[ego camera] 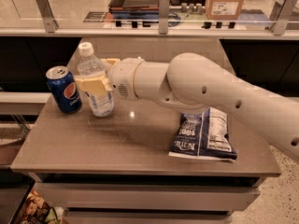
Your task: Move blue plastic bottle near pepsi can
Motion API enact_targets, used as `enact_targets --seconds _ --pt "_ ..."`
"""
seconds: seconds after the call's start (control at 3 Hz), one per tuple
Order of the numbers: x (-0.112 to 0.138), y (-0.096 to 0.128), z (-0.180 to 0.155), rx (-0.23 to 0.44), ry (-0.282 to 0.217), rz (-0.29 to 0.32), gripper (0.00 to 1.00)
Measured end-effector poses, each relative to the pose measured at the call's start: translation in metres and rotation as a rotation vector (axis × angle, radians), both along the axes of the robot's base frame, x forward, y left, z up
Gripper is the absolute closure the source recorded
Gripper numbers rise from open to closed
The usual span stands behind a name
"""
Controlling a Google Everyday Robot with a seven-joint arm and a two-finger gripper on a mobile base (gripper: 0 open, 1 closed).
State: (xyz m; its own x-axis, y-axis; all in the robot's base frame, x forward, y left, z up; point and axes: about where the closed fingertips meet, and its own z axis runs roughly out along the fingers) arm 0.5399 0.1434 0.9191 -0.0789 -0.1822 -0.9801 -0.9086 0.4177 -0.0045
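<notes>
The blue plastic bottle [95, 80] is clear with a white cap and a white-and-blue label. It stands upright on the table's left side. My gripper [98, 76] is opening around the bottle's middle, one yellow finger [91, 84] in front and one behind. The pepsi can [63, 89] stands upright just left of the bottle, a small gap between them. My white arm reaches in from the right across the table.
A dark-blue chip bag [203, 134] lies flat on the right side of the grey table [117, 143]. A counter with a glass rail and posts [163, 13] runs behind. The floor drops off past the table's front and side edges.
</notes>
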Motion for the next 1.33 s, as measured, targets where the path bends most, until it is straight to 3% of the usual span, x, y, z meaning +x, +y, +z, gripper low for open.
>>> enact_targets --seconds 1.0,1.33 --pt "-0.0015 0.0022 0.0042 -0.001 -0.002 0.004 0.13" --pt "-0.0025 0.0039 0.0049 -0.002 -0.003 0.007 0.0"
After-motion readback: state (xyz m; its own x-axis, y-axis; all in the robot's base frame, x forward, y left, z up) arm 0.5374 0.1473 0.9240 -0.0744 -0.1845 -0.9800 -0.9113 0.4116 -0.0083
